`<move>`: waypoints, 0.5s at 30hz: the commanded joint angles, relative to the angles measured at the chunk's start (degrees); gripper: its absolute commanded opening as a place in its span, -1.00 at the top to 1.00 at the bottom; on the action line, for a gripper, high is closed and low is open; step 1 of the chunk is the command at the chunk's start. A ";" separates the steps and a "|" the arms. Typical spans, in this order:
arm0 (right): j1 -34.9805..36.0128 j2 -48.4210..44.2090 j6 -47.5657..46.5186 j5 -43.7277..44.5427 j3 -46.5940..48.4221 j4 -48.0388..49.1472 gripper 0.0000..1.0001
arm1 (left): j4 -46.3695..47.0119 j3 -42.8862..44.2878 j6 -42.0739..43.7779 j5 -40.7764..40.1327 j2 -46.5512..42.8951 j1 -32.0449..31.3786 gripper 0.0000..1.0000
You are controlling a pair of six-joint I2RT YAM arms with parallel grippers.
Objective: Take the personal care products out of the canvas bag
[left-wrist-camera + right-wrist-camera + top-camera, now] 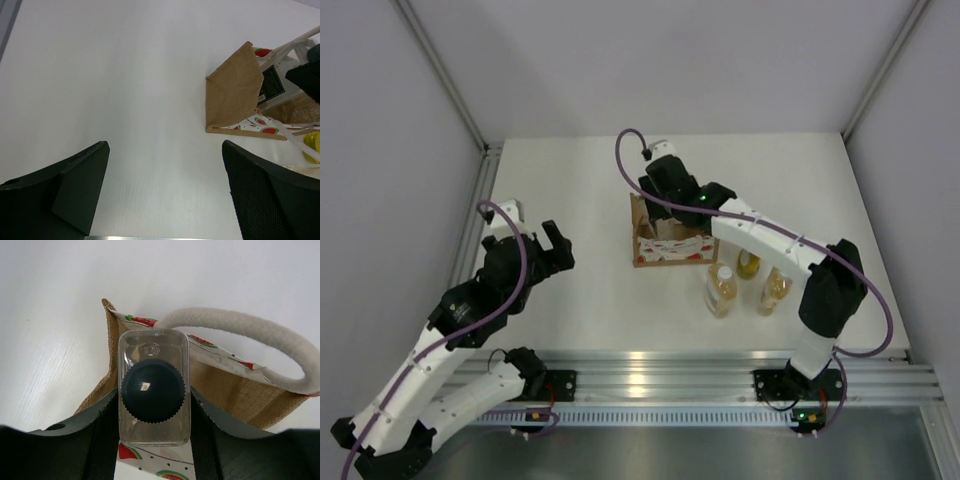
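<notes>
White table (570,180) | canvas bag (665,250) centre, watermelon print facing near | square dark-capped bottle (154,390) upright, cap up, at bag mouth | right gripper (154,412) clamped on it | left gripper (165,155) spread wide, empty, left

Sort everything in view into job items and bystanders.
Job: canvas bag; dark-capped square bottle, gripped by right end effector; white-capped bottle, yellow bottle and third bottle beside the bag.
Bystanders: table; aluminium rail; left end effector, open.
</notes>
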 commanded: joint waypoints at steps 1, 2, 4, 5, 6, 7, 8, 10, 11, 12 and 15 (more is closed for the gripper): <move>-0.62 -8.08 -1.21 2.18 6.07 3.55 1.00 | -2.35 0.94 4.88 -1.59 -0.61 -0.13 -0.97; -0.62 -8.61 -1.30 2.01 6.25 3.28 1.00 | -2.35 0.50 5.23 -3.08 -0.61 -0.13 -0.97; -0.62 -10.28 -1.74 1.92 6.34 3.19 1.00 | -2.26 -0.55 4.80 -3.97 -0.79 -0.22 -0.97; -0.62 -10.81 -2.00 1.66 6.42 3.28 1.00 | -2.08 -1.69 4.36 -4.23 -0.96 -0.13 -0.96; -0.54 -11.25 -2.35 1.74 6.60 3.02 1.00 | -2.08 -2.14 3.83 -3.80 -0.79 -0.13 -0.97; -0.62 -12.04 -2.62 1.83 6.77 2.84 1.00 | -2.08 -2.32 3.91 -3.45 -0.27 -0.13 -0.97; -0.62 -12.40 -3.06 1.92 7.30 2.67 1.00 | -2.17 -2.32 4.00 -3.44 -0.09 -0.13 -0.97; -0.62 -13.27 -3.23 1.57 7.92 2.05 1.00 | -2.17 -2.41 3.91 -3.36 0.09 -0.13 -0.97; -0.62 -13.63 -3.50 0.70 8.27 2.05 1.00 | -2.17 -2.41 3.91 -3.27 0.09 -0.13 -0.97; -0.54 -13.89 -3.50 0.26 8.53 2.05 1.00 | -2.17 -2.58 3.83 -3.27 0.00 -0.13 -0.96; -0.53 -14.95 -3.76 -1.94 9.58 2.23 1.00 | -2.17 -2.76 3.56 -3.79 -0.52 -0.13 -0.97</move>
